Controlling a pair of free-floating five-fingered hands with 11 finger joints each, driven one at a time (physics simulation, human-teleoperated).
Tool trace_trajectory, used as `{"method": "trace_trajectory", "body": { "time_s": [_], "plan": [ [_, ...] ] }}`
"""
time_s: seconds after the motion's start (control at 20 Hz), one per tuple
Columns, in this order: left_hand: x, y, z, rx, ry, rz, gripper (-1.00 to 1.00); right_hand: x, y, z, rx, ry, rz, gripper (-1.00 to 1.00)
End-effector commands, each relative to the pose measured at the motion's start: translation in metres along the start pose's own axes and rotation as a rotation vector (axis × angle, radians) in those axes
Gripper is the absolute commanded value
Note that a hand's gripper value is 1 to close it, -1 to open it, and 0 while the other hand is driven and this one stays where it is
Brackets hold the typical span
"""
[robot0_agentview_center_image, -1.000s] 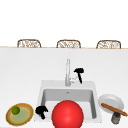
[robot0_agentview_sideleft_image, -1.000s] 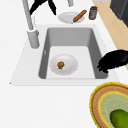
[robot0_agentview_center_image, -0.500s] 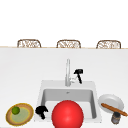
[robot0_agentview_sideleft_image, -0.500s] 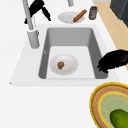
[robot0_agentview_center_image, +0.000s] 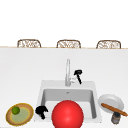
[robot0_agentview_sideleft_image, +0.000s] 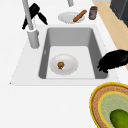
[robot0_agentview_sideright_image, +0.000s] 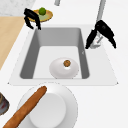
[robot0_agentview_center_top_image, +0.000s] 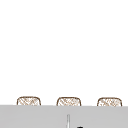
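Observation:
My right hand (robot0_agentview_center_image: 78, 74) hovers just right of the tall faucet (robot0_agentview_center_image: 67, 72), behind the sink. In the right side view this right hand (robot0_agentview_sideright_image: 103, 30) has fingers and thumb spread straight on either side of the faucet's base (robot0_agentview_sideright_image: 96, 41), holding nothing. The left hand (robot0_agentview_center_image: 41, 111) hangs over the sink's front left rim with relaxed fingers, empty, beside the woven plate (robot0_agentview_center_image: 10, 119). A white bowl (robot0_agentview_sideleft_image: 70, 67) holding a small brown item (robot0_agentview_sideleft_image: 60, 65) lies in the basin. A big red ball (robot0_agentview_center_image: 67, 115) shows at the front of the sink.
The woven plate carries a green lime (robot0_agentview_center_image: 16, 110) at the left. Right of the sink a white plate (robot0_agentview_center_image: 111, 100) bears a brown baguette (robot0_agentview_center_image: 113, 109), with a dark jar (robot0_agentview_center_image: 115, 118) in front of it. Three wicker chair backs (robot0_agentview_center_image: 68, 43) line the counter's far edge.

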Motion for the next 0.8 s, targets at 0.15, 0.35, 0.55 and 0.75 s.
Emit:
{"method": "trace_trajectory", "body": {
  "time_s": [0.15,0.35,0.55,0.75],
  "plan": [
    [0.000,0.000,0.000,0.000,0.000,0.000,0.00,0.009,-0.006,-0.035,0.131,0.038,0.043,-1.00],
    [0.000,0.000,0.000,0.000,0.000,0.000,0.00,0.006,0.004,-0.053,0.123,0.033,0.051,1.00],
    [0.000,0.000,0.000,0.000,0.000,0.000,0.00,-0.006,0.014,-0.054,0.197,-0.066,0.152,1.00],
    [0.000,0.000,0.000,0.000,0.000,0.000,0.00,0.002,-0.005,-0.052,0.267,-0.089,0.207,1.00]
  ]
}}
